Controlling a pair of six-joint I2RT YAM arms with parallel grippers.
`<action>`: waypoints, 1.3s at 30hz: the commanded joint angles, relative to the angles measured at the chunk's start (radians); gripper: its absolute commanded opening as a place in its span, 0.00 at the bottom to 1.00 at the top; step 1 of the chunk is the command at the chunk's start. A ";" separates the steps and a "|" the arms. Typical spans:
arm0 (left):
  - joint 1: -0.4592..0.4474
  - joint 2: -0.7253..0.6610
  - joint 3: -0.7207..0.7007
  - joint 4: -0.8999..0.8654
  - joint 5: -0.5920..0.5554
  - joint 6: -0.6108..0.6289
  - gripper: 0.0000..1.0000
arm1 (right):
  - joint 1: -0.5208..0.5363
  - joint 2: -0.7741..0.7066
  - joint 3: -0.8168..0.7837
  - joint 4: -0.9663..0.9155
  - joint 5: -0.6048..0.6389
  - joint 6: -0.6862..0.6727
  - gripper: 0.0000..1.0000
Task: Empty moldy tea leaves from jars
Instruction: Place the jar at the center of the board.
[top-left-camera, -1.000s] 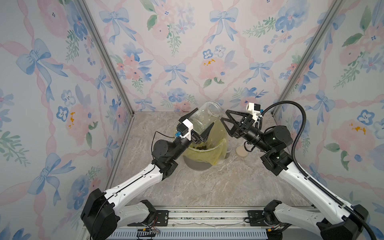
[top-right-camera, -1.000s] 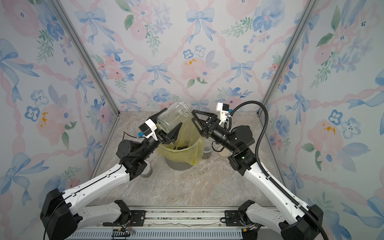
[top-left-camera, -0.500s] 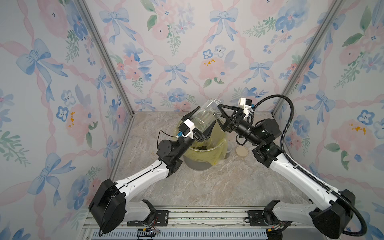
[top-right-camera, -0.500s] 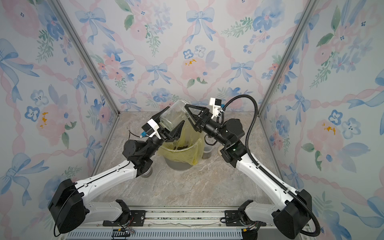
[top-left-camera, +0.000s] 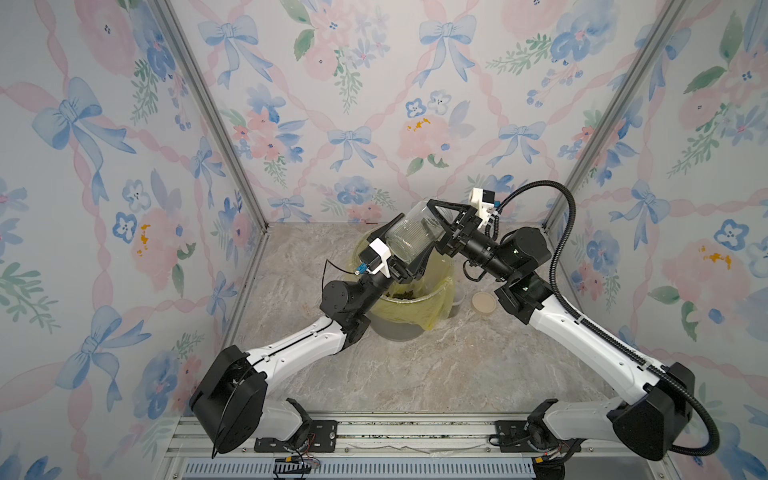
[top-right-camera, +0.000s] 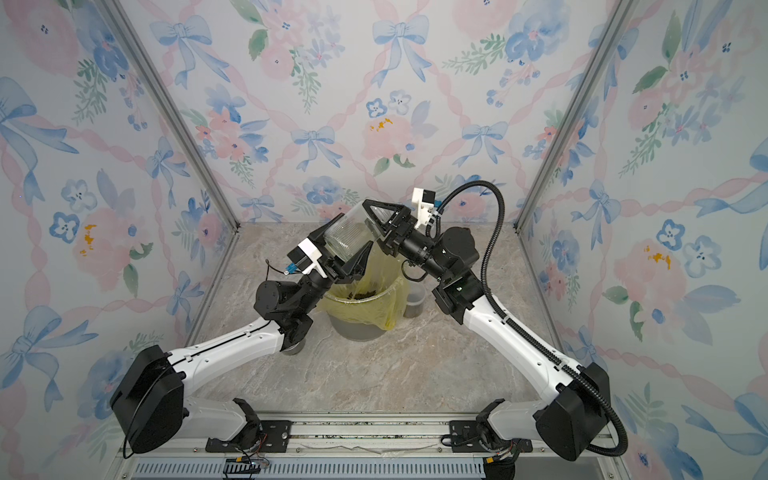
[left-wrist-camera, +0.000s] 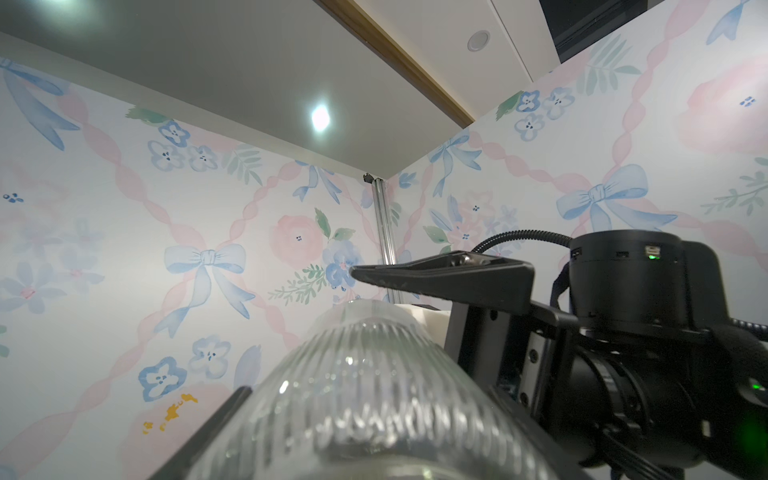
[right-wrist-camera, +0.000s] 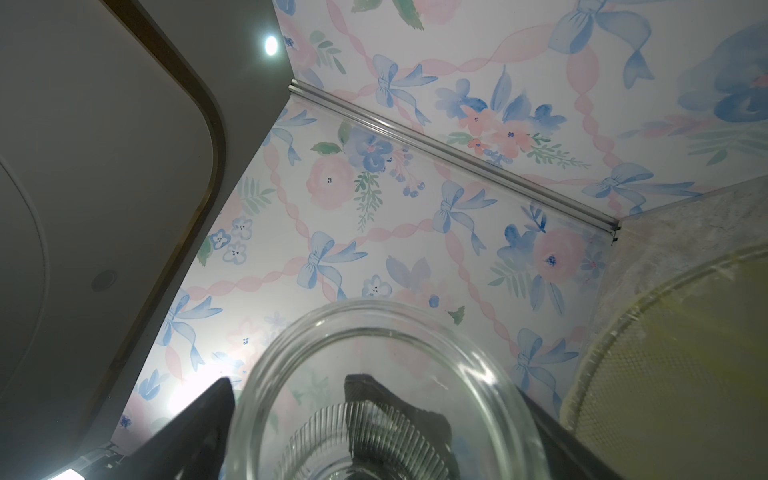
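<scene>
Yellow-lined bin (top-left-camera: 441, 291) beneath tilted ribbed jar (top-left-camera: 415, 232); left gripper (top-left-camera: 409, 243) clamped on jar; right gripper (top-left-camera: 434, 222) straddling jar, grip cannot be told.

- jar (top-left-camera: 409, 239): clear, ribbed walls
- tea leaves (top-left-camera: 401, 295): dark brownish-green
- bag (top-left-camera: 436, 299): translucent yellow
- lid (top-left-camera: 483, 302): tan
- table (top-left-camera: 415, 374): grey-beige marbling
- walls (top-left-camera: 353, 104): pale, with blue bows, pink ribbons and flowers

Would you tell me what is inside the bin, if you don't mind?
A dark clump of tea leaves lies in the yellow bag lining the bin. The left gripper and the jar it holds cover the rest.
</scene>
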 joint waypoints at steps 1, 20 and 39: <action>-0.008 0.015 0.027 0.103 0.021 -0.034 0.00 | -0.006 0.009 0.039 0.061 -0.002 -0.007 0.90; -0.007 0.041 0.002 0.064 -0.005 -0.016 0.32 | -0.034 0.007 0.032 0.037 -0.009 -0.068 0.23; 0.010 -0.045 -0.014 -0.115 -0.056 0.020 0.98 | -0.102 -0.010 0.077 -0.019 -0.025 -0.098 0.17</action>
